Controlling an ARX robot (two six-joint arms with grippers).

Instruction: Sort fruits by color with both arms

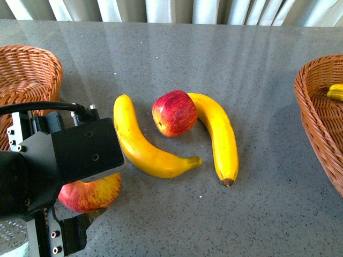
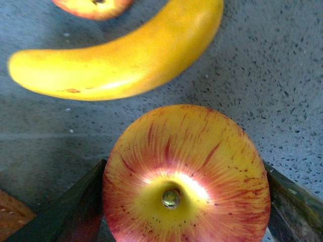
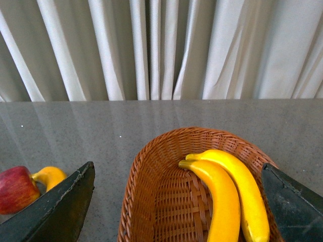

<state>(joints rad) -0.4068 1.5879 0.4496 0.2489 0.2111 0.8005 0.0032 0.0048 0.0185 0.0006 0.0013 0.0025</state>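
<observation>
From the front, my left gripper [image 1: 80, 160] hung low over the near apple [image 1: 95, 194] on the grey speckled table [image 1: 268, 225]. The apple was just beside the left banana [image 1: 140, 144]. The far apple [image 1: 174, 113] sat close against the right banana [image 1: 220, 136].

At my left wrist, my fingers [image 2: 70, 212] pressed both sides of the near apple, gripping it. Its skin was round and glossy, so I judged it could slip from my flat pads on the lift and knock the smooth, curved banana.

At my right wrist, my right gripper [image 3: 176, 206] was spread wide and empty above the woven right basket [image 3: 146, 166], which held two basket bananas [image 3: 224, 201].
</observation>
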